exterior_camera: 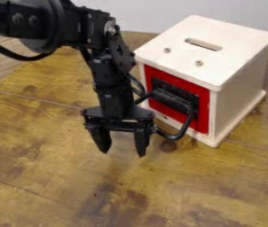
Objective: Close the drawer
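The drawer [169, 91] shows its red front panel set in the white cabinet [214, 66], with the black loop handle [179, 108] sticking out toward the lower left. The panel looks about flush with the cabinet face. My gripper [120, 144] hangs just left of and below the handle, pointing down at the table, fingers spread open with nothing between them. It stands close to the handle but apart from it.
The worn wooden table [53, 177] stretches to the left and front. My black arm [53, 27] reaches in from the upper left. The cabinet top has a slot [201, 43].
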`<state>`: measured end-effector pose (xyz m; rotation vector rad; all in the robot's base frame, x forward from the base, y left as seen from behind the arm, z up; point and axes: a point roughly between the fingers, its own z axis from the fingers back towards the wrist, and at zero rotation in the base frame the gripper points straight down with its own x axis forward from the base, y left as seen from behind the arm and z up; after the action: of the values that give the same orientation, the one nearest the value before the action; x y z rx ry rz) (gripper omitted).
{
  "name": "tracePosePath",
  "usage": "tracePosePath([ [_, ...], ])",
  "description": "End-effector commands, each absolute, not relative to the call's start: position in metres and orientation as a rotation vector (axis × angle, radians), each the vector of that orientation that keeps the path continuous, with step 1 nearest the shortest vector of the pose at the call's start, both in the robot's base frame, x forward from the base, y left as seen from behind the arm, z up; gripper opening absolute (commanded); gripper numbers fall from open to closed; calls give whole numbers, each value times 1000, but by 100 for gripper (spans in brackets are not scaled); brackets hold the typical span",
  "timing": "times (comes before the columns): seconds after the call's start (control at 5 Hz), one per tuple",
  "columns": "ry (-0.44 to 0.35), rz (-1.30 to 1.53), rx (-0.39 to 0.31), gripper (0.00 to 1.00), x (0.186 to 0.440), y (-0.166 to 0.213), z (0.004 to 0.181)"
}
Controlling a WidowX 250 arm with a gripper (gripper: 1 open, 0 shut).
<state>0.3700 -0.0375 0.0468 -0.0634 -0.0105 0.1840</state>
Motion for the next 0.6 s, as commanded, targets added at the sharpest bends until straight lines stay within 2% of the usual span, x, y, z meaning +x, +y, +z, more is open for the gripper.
tracePosePath([
  [0.0,-113,204,-86,100,376,-31,82],
  [0.4,-118,212,-90,100,376,-29,81],
])
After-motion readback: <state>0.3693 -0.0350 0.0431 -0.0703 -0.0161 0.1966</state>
